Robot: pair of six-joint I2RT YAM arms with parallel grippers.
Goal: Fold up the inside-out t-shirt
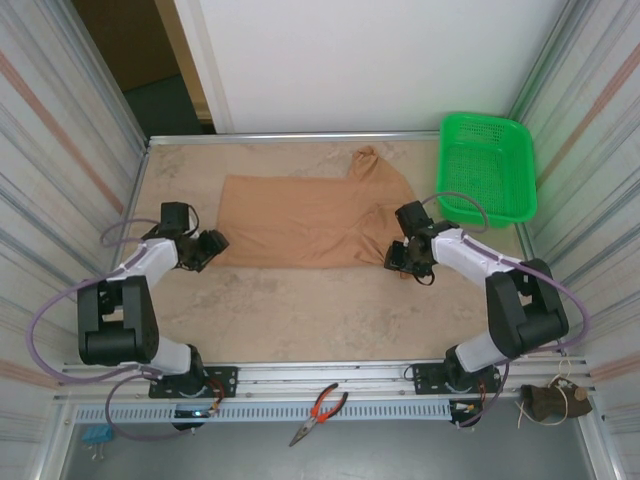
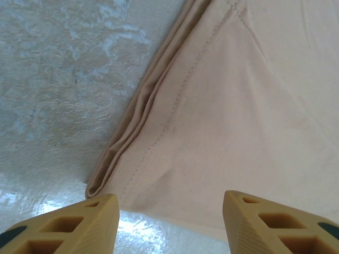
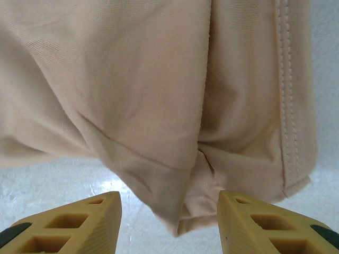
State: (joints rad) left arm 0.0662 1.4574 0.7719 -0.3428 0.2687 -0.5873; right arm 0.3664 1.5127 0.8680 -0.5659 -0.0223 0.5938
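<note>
Top external view: the tan inside-out t-shirt [image 1: 300,220] lies flat on the bench [image 1: 300,320], spread from the middle toward 12 o'clock, with one sleeve poking out at 1 o'clock toward a green basket [image 1: 487,165]. The left tool [image 1: 205,248] sits at the shirt's 8 o'clock corner and the right tool [image 1: 408,258] at its 4 o'clock corner.

Both wrist views show the yellow fingers [image 2: 100,217] parted about halfway, with nothing between them and cloth just ahead.

At the left corner several layers stack along the edge. A shallow pinch would likely catch only the top layer and pull the fold apart. At the right corner the fabric is bunched and creased, so a grip there may lock in wrinkles. If one tool lifts sooner than the other, the thin cloth could drag sideways, and the loose sleeve may end up outside the fold.
</note>
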